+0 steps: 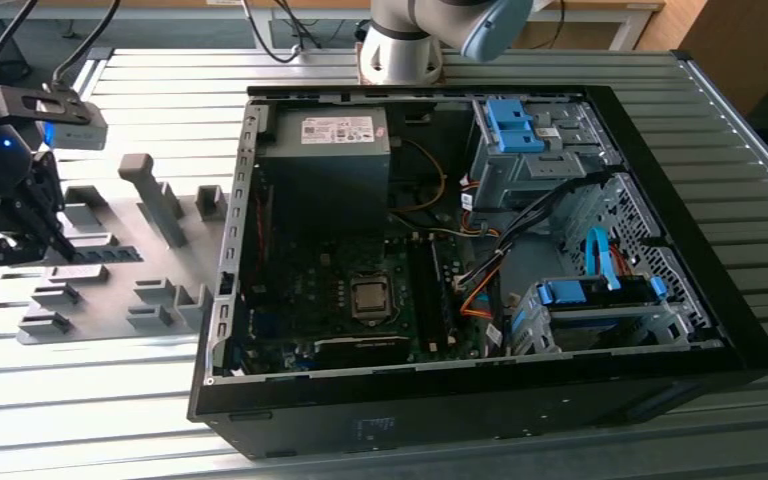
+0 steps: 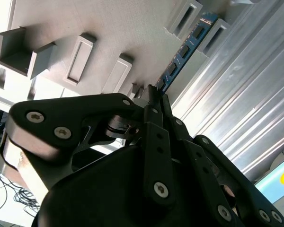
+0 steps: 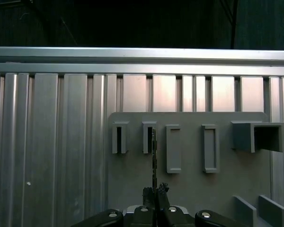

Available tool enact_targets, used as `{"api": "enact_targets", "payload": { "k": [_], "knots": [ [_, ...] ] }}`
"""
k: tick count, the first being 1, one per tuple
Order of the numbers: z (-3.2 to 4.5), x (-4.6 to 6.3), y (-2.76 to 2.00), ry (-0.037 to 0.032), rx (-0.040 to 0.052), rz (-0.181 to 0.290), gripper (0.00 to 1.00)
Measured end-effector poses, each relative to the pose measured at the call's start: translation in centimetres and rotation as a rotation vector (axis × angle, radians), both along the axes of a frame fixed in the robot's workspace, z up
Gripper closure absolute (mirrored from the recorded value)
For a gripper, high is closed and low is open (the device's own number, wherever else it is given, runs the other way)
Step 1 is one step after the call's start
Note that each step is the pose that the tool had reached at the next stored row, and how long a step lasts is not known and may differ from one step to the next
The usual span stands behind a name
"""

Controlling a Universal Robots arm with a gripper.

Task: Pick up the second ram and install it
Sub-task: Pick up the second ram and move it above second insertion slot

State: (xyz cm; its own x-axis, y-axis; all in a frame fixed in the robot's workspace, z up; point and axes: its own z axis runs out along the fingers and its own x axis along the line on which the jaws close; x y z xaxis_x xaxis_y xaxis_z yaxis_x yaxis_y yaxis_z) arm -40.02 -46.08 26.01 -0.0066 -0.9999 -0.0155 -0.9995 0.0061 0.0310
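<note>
The gripper (image 3: 155, 191) has its jaws drawn narrow, pinching the near end of the second ram (image 3: 154, 151). The stick is held on edge above the grey holder plate (image 3: 189, 189) and runs straight ahead of the jaws. Under the plate lies the ribbed aluminium table (image 3: 47, 142), with dark room beyond its rail. The open computer case (image 1: 491, 250) sits well apart.

1. Exterior view: bright, with glare on the slatted table (image 1: 77, 400); the computer case (image 1: 518, 395) interior is shadowy.
2. Second wrist view: table slats washed out.
3. First wrist view: soft even light, background honestly pitch dark.
</note>
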Motion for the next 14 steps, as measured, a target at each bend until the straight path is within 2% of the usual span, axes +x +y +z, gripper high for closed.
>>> {"api": "enact_targets", "payload": {
  "k": [14],
  "knots": [
    [0.51,0.0,0.0,0.0002,-0.0001,0.0,0.86]
  ]
}}
